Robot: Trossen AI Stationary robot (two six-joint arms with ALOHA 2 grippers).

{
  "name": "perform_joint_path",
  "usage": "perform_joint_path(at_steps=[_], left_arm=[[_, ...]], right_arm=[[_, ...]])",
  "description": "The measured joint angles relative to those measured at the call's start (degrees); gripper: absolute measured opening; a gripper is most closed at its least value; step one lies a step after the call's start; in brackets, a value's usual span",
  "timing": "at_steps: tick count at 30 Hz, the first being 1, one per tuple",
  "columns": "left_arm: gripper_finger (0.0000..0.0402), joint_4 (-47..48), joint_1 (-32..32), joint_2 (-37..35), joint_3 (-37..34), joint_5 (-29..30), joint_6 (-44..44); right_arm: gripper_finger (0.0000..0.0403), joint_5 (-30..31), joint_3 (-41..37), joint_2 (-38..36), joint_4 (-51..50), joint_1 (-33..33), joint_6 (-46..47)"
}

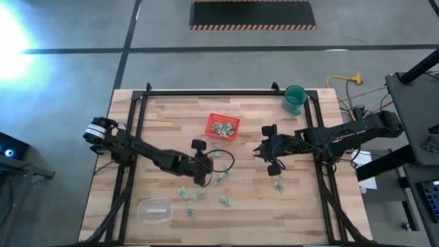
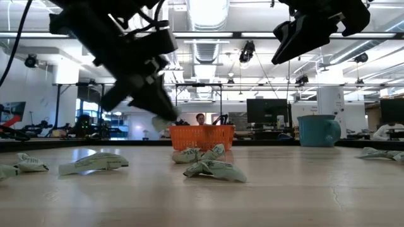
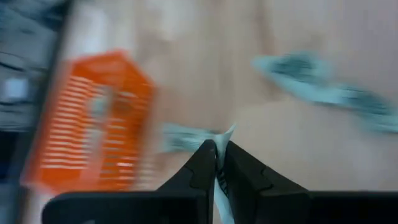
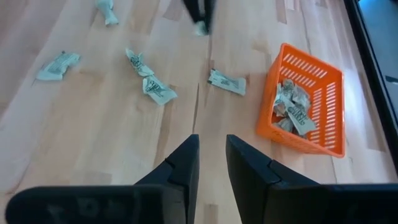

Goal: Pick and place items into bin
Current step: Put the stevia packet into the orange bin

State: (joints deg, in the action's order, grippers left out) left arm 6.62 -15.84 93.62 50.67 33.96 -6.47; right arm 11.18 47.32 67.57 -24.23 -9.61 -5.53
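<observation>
Scanning from the near edge of the pale wooden table [image 1: 164, 116], a clear rounded plastic container [image 1: 153, 210] sits near left, and several tiny pale-green crumpled wrapper pieces [image 1: 186, 194] lie loose beyond it, with one more [image 1: 279, 186] off to the right. Just past them the left gripper [image 3: 217, 163] hangs pinched shut on one wrapper [image 3: 222, 186]. The right gripper [image 4: 212, 163] hovers at mid-table with its fingers slightly apart and nothing between them. Farther on, the small square bright-red slatted plastic tray [image 1: 213, 122] holds a few wrappers [image 4: 292, 106], so I judge the job partly done. A small loose wrapper lies between the left gripper and tray, with a free path above it. A teal round cup [image 1: 294, 99] stands at the far right corner, well apart.
</observation>
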Motion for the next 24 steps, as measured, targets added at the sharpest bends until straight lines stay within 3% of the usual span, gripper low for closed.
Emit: perform_joint_path(at_steps=[3,8,17,20,24], left_arm=[[0.0013,-0.2,1.3,0.0,1.4,4.7,-5.4],[0.0013,-0.1,5.3,0.0,3.3,5.2,-12.9],[0.0013,-2.8,16.6,0.0,4.8,4.8,-21.4],[0.0013,-5.6,21.0,0.0,4.8,0.0,-22.9],[0.0013,-8.7,26.1,0.0,4.8,-11.5,-22.5]], right_arm=[[0.0072,0.0,-1.2,0.0,3.0,0.0,1.8],[0.0075,-0.1,-3.5,0.0,8.8,0.0,2.5],[0.0068,-0.3,-5.9,0.0,10.1,0.0,11.1],[0.0068,-0.3,-6.8,0.0,10.2,0.0,13.5],[0.0068,-0.2,-7.5,0.0,10.3,0.0,15.9]])
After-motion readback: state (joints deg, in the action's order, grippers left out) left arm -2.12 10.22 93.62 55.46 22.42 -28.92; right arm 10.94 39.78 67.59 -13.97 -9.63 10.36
